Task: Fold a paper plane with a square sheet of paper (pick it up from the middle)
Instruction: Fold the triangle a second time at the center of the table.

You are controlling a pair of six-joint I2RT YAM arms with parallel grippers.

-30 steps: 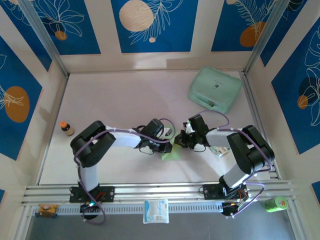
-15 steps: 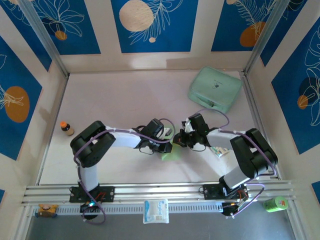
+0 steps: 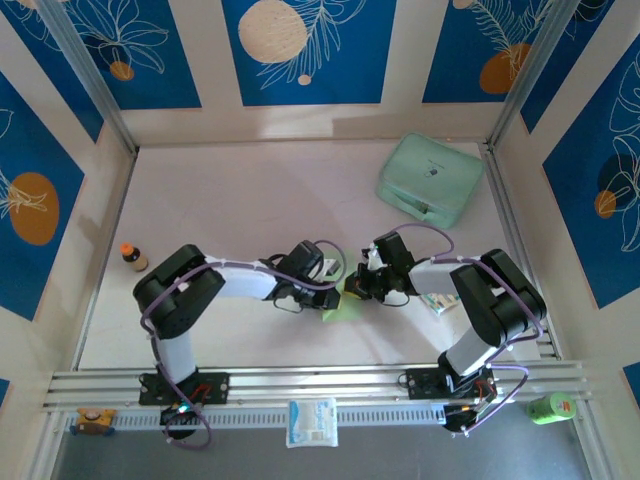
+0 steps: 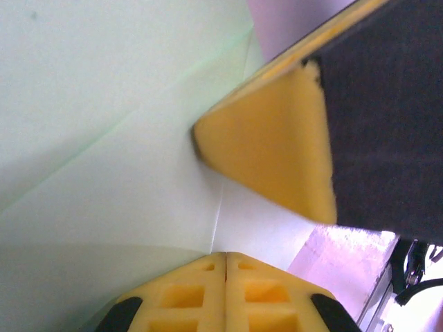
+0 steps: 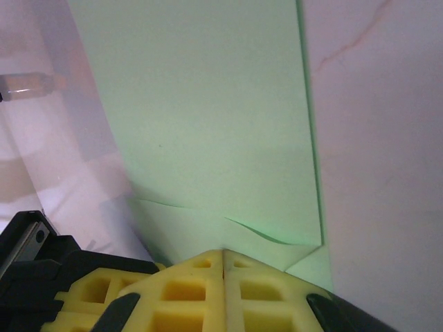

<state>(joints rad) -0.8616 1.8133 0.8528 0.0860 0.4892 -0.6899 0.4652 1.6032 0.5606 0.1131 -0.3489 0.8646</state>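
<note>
The pale, faintly veined surface (image 3: pixel 240 200) before me carries the light-green paper (image 3: pixel 338 310) at its near middle, a mint-green case (image 3: pixel 430 180) far right, a small orange-capped bottle (image 3: pixel 133 258) at the left, and a printed packet (image 3: pixel 437 301) on the right.

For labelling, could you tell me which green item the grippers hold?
The thin light-green paper, pinched by the left gripper and right gripper; the thick mint-green case lies apart, far right.

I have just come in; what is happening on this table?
Two robot arms are working on a light-green sheet of paper in the middle of the table. The left tool and the right tool are both shut and appear to pinch its creased edge. It is only partly folded, not yet a plane.
</note>
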